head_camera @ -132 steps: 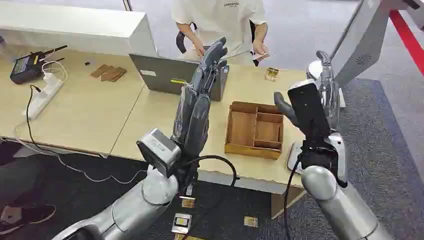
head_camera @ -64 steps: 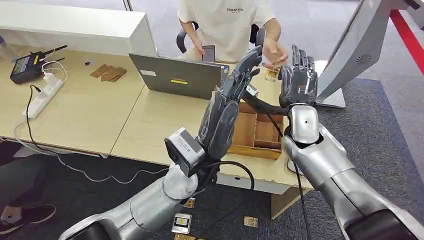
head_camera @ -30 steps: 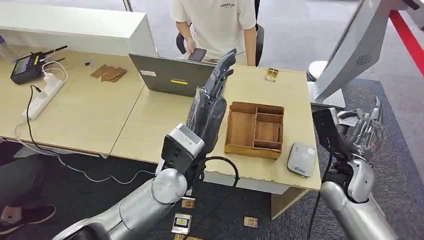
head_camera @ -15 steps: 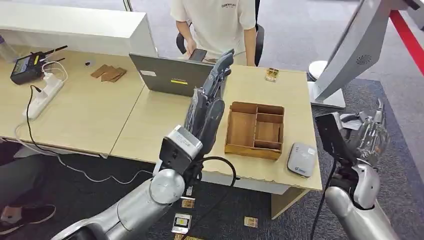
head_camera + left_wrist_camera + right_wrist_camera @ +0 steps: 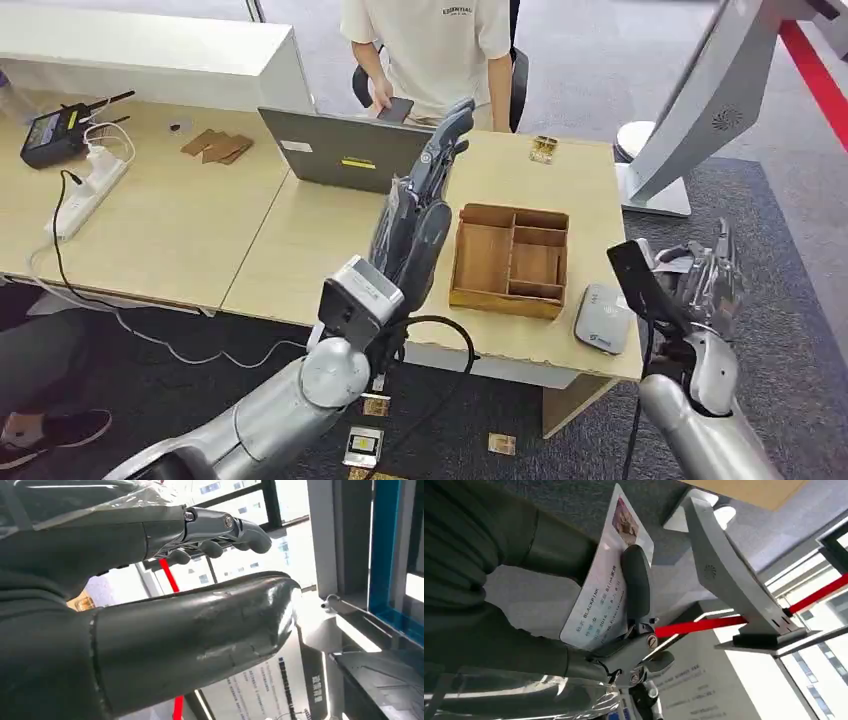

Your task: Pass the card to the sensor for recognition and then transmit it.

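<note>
Right hand [image 5: 712, 283] is up off the bench's [image 5: 300, 235] right end, over the grey carpet, and its fingers [image 5: 636, 582] are clamped on the card [image 5: 600, 600]: in the right wrist view a dark finger lies flat across the printed face, the thumb backs it from behind, and a small photo sits at the card's far corner. The card is in the air, held on edge in that hand, just beside the grey card sensor [image 5: 602, 318], which lies flat at the bench's near right corner, apart from the hand. Left hand [image 5: 425, 205] is raised over the bench, fingers [image 5: 220, 527] stretched out nearly straight and lying close together, thumb alongside with a gap between, nothing in them. To its right sits the wooden compartment tray [image 5: 510, 258], and behind the hand an open laptop [image 5: 345, 150]. At the far edge, a person in a white T-shirt [image 5: 440, 50] sits holding a phone [image 5: 394, 109].
</note>
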